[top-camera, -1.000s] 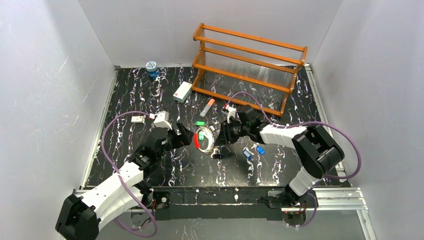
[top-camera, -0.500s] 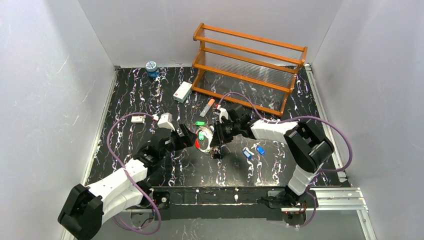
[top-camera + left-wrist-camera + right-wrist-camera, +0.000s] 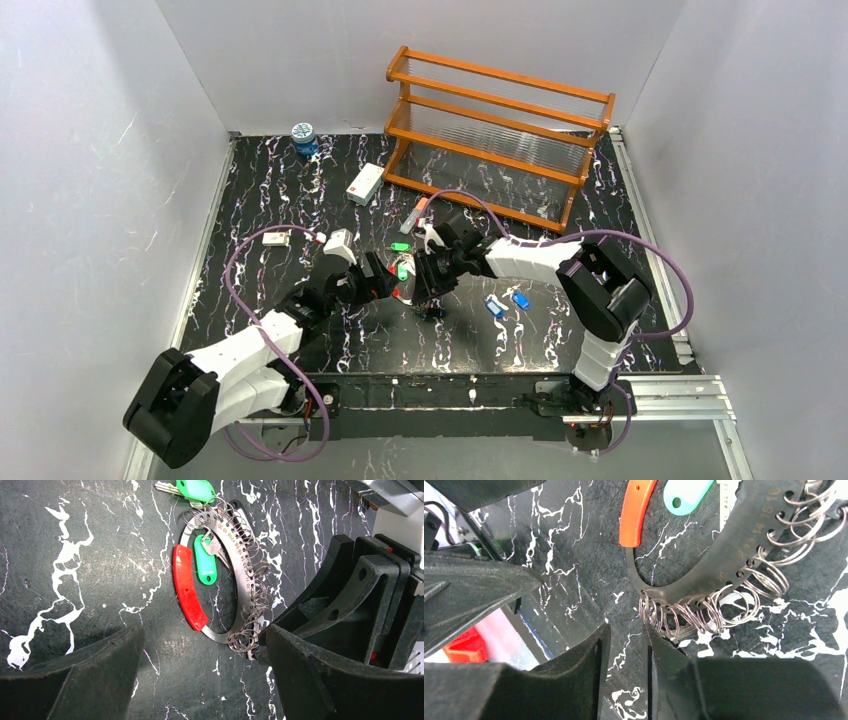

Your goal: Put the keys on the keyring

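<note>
Keyring (image 3: 235, 570) lies flat on the worktop (image 3: 75, 555); left pincer (image 3: 200, 675) gapes wide at its nine o'clock; right pincer (image 3: 624, 645) slightly parted, gripping nothing.

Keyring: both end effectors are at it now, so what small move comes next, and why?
Probably close the right end effector on the near edge of the keyring to pin it. Its fingers stand narrowly apart beside the small split rings, gripping nothing visible, while the left end effector stands wide open beside the ring.
</note>
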You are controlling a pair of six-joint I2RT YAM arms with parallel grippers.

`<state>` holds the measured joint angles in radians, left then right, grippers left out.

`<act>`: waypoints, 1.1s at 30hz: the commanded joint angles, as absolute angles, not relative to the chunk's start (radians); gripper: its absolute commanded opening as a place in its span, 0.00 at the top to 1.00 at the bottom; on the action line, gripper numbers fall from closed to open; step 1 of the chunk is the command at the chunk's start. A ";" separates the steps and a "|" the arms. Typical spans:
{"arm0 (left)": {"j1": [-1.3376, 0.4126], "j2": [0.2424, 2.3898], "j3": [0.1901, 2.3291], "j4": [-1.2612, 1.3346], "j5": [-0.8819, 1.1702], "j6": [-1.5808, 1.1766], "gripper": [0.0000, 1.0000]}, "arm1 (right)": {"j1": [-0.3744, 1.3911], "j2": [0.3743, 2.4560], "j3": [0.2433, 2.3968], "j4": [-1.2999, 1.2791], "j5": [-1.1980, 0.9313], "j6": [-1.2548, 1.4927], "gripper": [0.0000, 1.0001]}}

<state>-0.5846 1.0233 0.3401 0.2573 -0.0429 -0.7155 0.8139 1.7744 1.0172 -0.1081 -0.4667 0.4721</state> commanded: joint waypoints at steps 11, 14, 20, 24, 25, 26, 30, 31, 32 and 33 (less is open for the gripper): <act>-0.580 1.087 0.359 0.287 0.014 -0.717 0.12 | 0.852 1.787 1.129 -0.214 -0.315 0.422 0.56; -0.580 1.127 0.360 0.311 0.062 -0.733 0.15 | 0.836 1.778 1.123 -0.211 -0.324 0.424 0.56; -0.580 1.176 0.364 0.347 0.099 -0.746 0.18 | 0.778 1.752 1.089 -0.183 -0.373 0.442 0.56; -0.580 1.189 0.371 0.347 0.106 -0.745 0.19 | 0.753 1.749 1.077 -0.181 -0.381 0.435 0.56; -0.580 1.189 0.372 0.348 0.105 -0.744 0.19 | 0.750 1.752 1.076 -0.181 -0.381 0.432 0.56; -0.580 1.189 0.373 0.347 0.105 -0.743 0.19 | 0.747 1.756 1.075 -0.181 -0.379 0.429 0.56; -0.580 1.187 0.373 0.344 0.105 -0.744 0.19 | 0.744 1.777 1.086 -0.186 -0.395 0.409 0.55; -0.580 1.187 0.371 0.344 0.106 -0.744 0.19 | 0.744 1.782 1.090 -0.186 -0.406 0.408 0.55; -0.580 1.189 0.371 0.344 0.106 -0.743 0.19 | 0.744 1.790 1.093 -0.184 -0.418 0.408 0.55; -0.580 1.191 0.371 0.343 0.106 -0.742 0.19 | 0.744 1.797 1.094 -0.181 -0.422 0.408 0.55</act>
<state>-0.5842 1.1908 0.3431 0.3439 0.0940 -0.7444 0.7437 1.7866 1.0824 -0.1921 -0.3771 0.4278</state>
